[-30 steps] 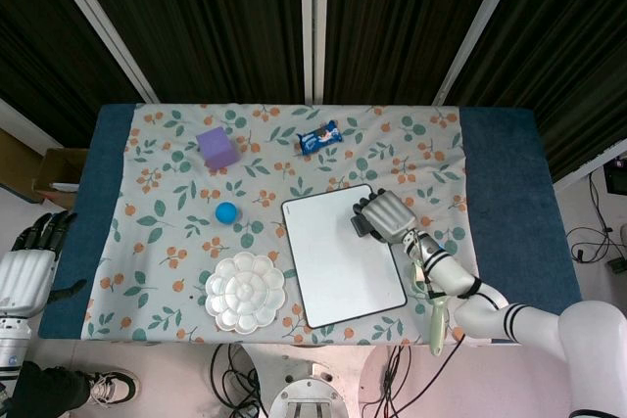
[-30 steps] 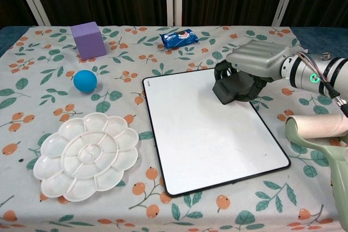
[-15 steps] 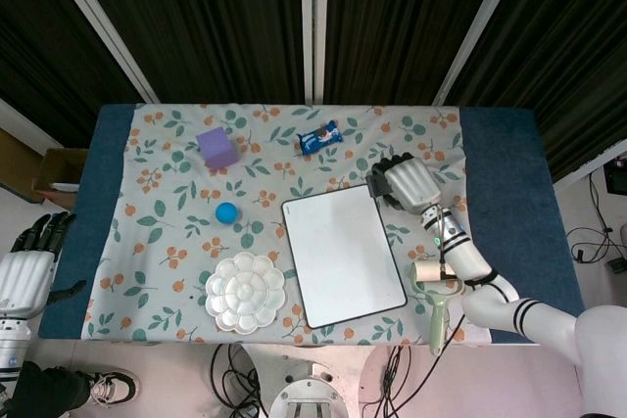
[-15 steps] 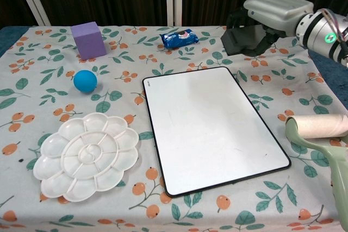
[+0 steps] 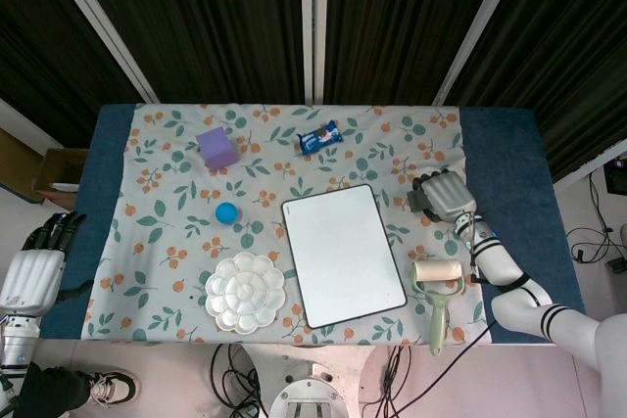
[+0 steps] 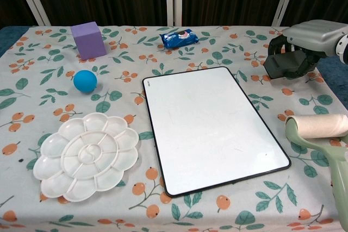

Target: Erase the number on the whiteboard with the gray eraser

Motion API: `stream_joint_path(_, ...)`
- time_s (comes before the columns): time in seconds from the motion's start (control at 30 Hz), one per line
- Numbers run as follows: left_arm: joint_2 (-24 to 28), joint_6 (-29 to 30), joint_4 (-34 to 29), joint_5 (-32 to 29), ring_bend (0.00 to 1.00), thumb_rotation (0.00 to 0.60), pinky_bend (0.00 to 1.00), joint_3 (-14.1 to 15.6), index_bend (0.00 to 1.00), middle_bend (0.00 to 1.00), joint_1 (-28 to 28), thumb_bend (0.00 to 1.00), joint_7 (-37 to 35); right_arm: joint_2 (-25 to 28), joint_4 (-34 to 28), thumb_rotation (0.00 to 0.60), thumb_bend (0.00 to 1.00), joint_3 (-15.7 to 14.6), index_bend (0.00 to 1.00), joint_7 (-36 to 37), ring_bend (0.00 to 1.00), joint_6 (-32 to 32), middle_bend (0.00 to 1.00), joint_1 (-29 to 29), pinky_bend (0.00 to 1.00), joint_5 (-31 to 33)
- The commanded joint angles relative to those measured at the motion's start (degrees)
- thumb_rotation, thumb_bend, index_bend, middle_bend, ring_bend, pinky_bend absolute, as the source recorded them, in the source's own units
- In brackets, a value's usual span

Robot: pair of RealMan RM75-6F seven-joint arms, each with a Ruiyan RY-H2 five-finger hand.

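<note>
The whiteboard lies at the middle of the floral cloth, its white face blank with no number showing. My right hand is to the right of the board, off its edge, and grips the gray eraser just above the cloth. My left hand hangs off the table's left side, holding nothing, fingers apart.
A green-handled lint roller lies near the board's right front corner, close below my right hand. A white palette, blue ball, purple cube and blue snack packet sit left and behind.
My right hand carried the eraser off the board's upper right corner, lifted it past the back edge, then brought it down to the cloth right of the board.
</note>
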Motion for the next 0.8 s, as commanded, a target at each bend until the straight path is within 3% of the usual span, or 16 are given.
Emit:
stream_joint_path(0.03,0.0,0.2,-0.1,0.0,0.06,0.600,0.19,0.0,0.09,0.08,0.1,0.00,0.1,0.7,-0.4,0.600,0.13,-0.3,0.06,1.1,0.01,-1.5,0.05,0.0,0.06,0.1)
stream_joint_path(0.07,0.1,0.3,-0.1,0.0,0.06,0.600,0.19,0.0,0.09,0.08,0.1,0.00,0.2,0.7,-0.6,0.600,0.11,0.2,0.01,2.1,0.00,-0.2,0.00,-0.3,0.01,-0.3)
stream_joint_path(0.2,0.4,0.6,-0.6,0.0,0.06,0.600,0.19,-0.2,0.09,0.08,0.2,0.00,0.5,1.7,-1.3,0.600,0.03,0.9,0.00,5.0,0.00,1.8,0.00,-0.7,0.00,-1.5)
stream_joint_path(0.43,0.8,1.0,-1.7,0.3,0.06,0.600,0.19,-0.3,0.09,0.08,0.0,0.00,1.3,6.7,-6.1,0.600,0.01,2.6,0.00,7.5,0.00,6.8,0.00,-2.3,0.00,-2.6)
stream_joint_path(0.63,0.4,1.8,-1.8,0.5,0.06,0.600,0.19,-0.7,0.09,0.08,0.0,0.00,1.4,16.8,-18.0,0.600,0.00,1.5,0.00,-0.9,0.00,23.4,0.00,-11.5,0.00,-5.1)
stream_joint_path(0.8,0.3,2.4,-2.1,0.5,0.06,0.600,0.19,-0.9,0.09,0.08,0.1,0.00,1.8,21.9,-22.9,0.600,0.00,-2.6,0.00,-1.9,0.00,33.1,0.00,-22.6,0.00,-3.7)
